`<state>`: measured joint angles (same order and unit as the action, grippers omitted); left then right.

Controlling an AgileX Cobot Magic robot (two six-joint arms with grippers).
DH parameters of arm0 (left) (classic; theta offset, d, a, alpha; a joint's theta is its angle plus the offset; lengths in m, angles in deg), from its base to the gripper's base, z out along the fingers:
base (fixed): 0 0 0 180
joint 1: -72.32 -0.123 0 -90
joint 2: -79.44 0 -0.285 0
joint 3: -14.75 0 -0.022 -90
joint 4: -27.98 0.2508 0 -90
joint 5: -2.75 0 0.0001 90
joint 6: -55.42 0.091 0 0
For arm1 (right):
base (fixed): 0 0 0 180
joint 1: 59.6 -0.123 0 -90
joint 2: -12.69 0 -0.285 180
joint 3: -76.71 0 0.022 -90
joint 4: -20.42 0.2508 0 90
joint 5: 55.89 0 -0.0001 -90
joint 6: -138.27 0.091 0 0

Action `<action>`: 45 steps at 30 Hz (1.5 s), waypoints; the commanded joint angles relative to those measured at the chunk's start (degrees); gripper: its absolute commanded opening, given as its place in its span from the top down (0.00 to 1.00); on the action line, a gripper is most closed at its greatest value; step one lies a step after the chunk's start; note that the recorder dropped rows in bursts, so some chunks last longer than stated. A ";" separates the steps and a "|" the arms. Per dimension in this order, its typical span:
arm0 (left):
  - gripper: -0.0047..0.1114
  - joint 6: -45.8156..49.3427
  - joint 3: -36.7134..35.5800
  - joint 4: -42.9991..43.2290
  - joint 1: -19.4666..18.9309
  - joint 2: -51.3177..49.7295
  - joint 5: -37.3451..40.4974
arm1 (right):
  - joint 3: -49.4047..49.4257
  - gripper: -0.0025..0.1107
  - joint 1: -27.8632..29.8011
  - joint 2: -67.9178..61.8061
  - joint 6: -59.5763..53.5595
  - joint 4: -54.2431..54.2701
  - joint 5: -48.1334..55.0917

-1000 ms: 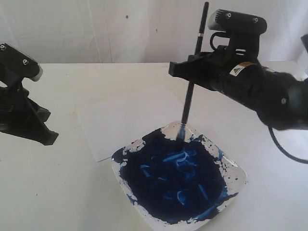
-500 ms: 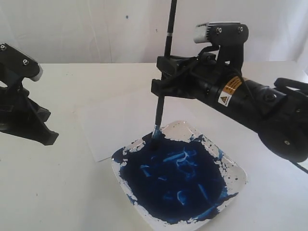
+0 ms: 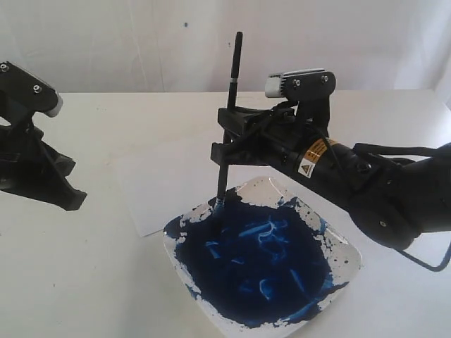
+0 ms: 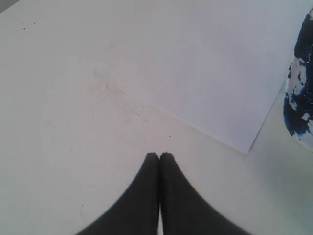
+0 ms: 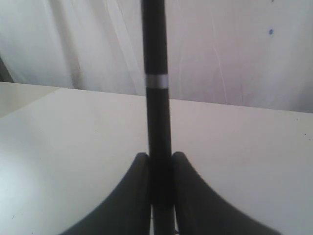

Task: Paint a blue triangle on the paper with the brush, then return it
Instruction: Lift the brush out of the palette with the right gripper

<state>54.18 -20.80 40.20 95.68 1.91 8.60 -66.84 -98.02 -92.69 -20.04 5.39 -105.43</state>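
The black-handled brush (image 3: 230, 91) stands nearly upright, and my right gripper (image 3: 224, 135) is shut on its handle (image 5: 157, 117). Its blue tip (image 3: 216, 205) touches the far-left edge of the paint on the square white plate (image 3: 344, 248). The white paper (image 3: 176, 176) lies flat just beyond the plate, bare of any brushstrokes; no blue triangle shows on it. In the left wrist view the paper (image 4: 210, 73) fills the upper part, with the plate's rim (image 4: 299, 98) at the side. My left gripper (image 4: 159, 155) is shut on nothing, hovering over the table at the left (image 3: 67, 201).
The plate holds a wide pool of dark blue paint (image 3: 257, 260) with white streaks. A white cloth backdrop (image 3: 141, 42) hangs behind the white table. The right arm (image 3: 366, 186) stretches across the plate's far-right side.
My right gripper has carried the brush leftward across the plate, from the far middle edge to the far-left edge, and lowered somewhat. The left arm has stayed still.
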 commanded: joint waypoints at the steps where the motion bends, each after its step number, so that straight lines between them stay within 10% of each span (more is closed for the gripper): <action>1: 0.96 -0.02 -0.35 -0.24 0.37 0.07 -0.11 | 0.24 0.98 0.22 -0.24 -1.94 -0.08 -5.04; 7: 0.96 -0.02 -0.35 -0.24 0.37 -0.23 -0.10 | 0.24 0.98 0.22 2.00 -5.46 0.67 -13.92; 18: 0.96 0.26 7.73 -2.69 0.37 -12.71 8.32 | 0.24 0.98 0.22 3.18 -6.53 0.68 -0.12; 29: 0.96 44.72 25.59 -40.03 -5.59 -28.75 23.11 | 0.24 0.98 0.22 -0.62 -7.21 -0.47 -1.25; 45: 0.96 62.59 30.88 -61.26 -11.91 -40.19 31.33 | -6.10 0.98 0.65 3.30 -15.22 7.71 -6.58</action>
<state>114.46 10.03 -16.99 83.78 -37.17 38.54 -71.11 -97.92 -89.86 -33.84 11.98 -113.95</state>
